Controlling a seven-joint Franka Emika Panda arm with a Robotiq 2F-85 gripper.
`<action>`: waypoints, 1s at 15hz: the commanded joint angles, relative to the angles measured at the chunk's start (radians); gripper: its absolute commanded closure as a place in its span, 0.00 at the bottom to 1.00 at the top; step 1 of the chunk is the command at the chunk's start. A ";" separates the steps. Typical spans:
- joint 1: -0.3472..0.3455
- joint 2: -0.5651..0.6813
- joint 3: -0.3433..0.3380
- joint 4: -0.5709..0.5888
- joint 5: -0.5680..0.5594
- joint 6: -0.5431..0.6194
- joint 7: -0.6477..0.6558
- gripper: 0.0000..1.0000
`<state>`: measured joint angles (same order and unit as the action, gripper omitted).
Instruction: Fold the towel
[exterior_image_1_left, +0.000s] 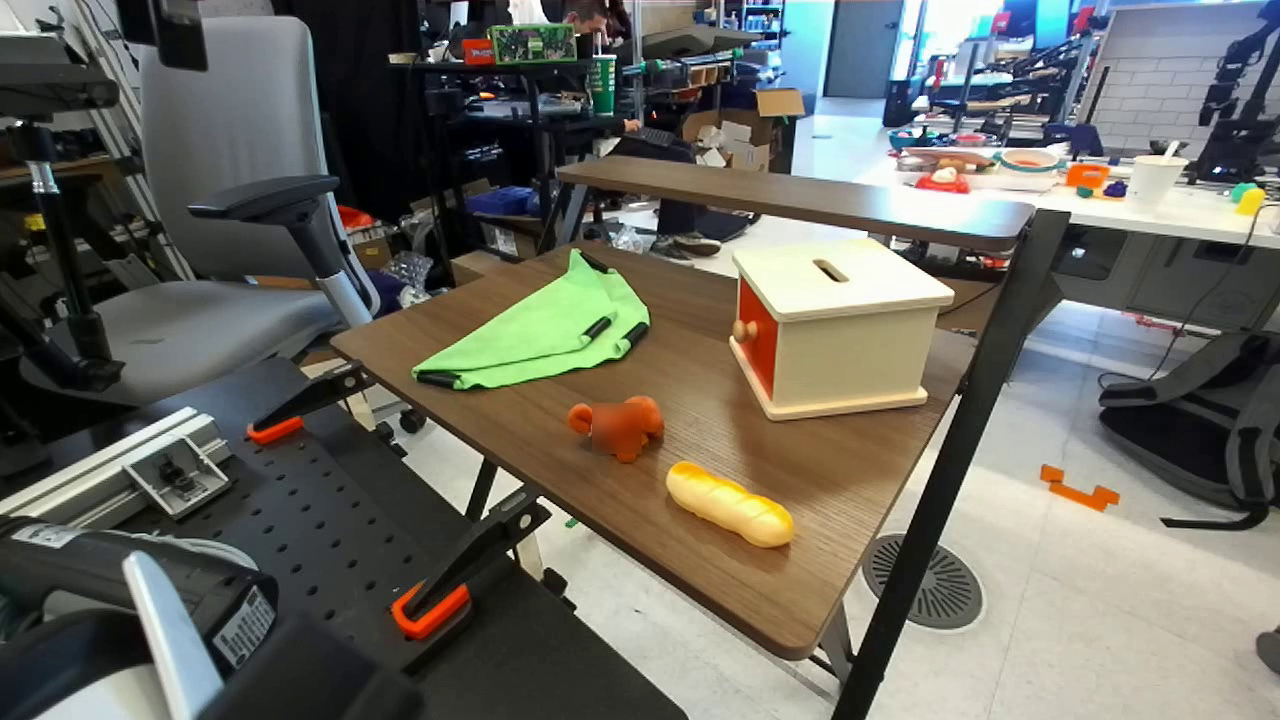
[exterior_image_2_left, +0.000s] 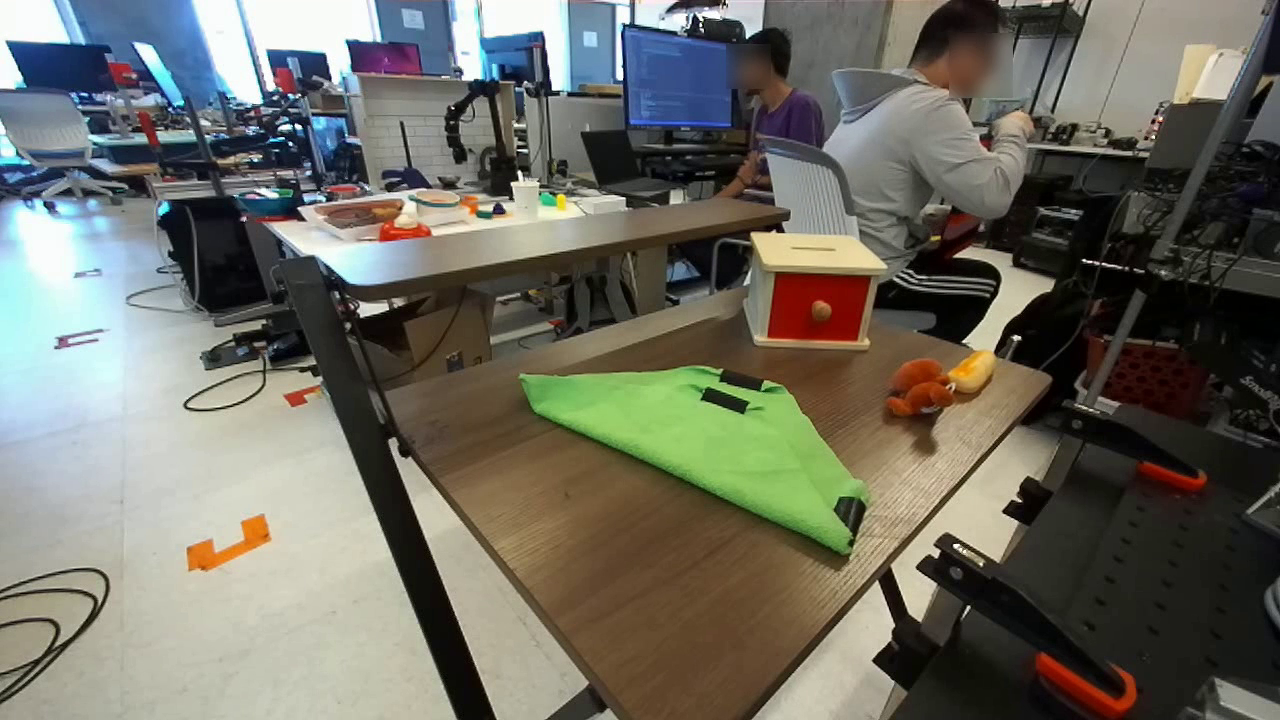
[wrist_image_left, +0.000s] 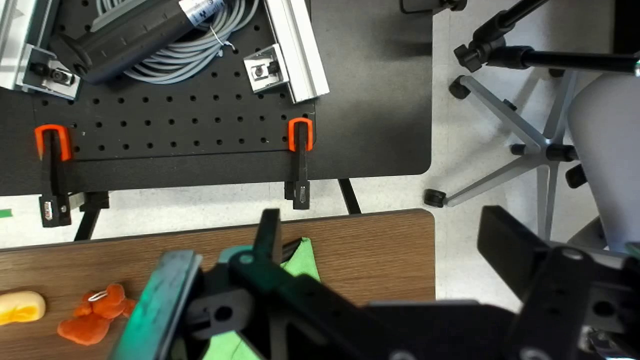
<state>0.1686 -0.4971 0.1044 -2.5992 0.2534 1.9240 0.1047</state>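
Towel (exterior_image_1_left: 535, 325), lime green with black-taped corners, lies in an exterior view doubled into a rough triangle on the wood-grain desk (exterior_image_1_left: 690, 330). Note its taped tip just inside the long edge facing your black perforated bench (exterior_image_1_left: 340, 520); the orange plush toy (exterior_image_1_left: 628, 425) and toy bread loaf (exterior_image_1_left: 730, 505) sit toward that same side.

In an exterior view you have bare wood between towel and desk end, and more between towel and red-fronted wooden box (exterior_image_2_left: 815, 255). The raised shelf (exterior_image_2_left: 560, 245) bounds the side opposite the bench.

Wrist view: your gripper (wrist_image_left: 385, 237) has its fingers wide apart, partly hiding the towel; height above it cannot be read. Between them, bare wood runs toward the desk's rounded corner. Floor (wrist_image_left: 240, 205) separates desk and bench, two orange-tipped clamps (wrist_image_left: 301, 165) jutting over it.
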 joint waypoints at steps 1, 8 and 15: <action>-0.027 -0.017 0.024 -0.048 0.015 0.125 0.056 0.00; -0.032 0.105 0.087 -0.162 0.029 0.646 0.245 0.00; -0.019 0.346 0.056 -0.181 0.119 0.898 0.387 0.00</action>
<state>0.1528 -0.2477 0.1711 -2.7856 0.3089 2.7440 0.4683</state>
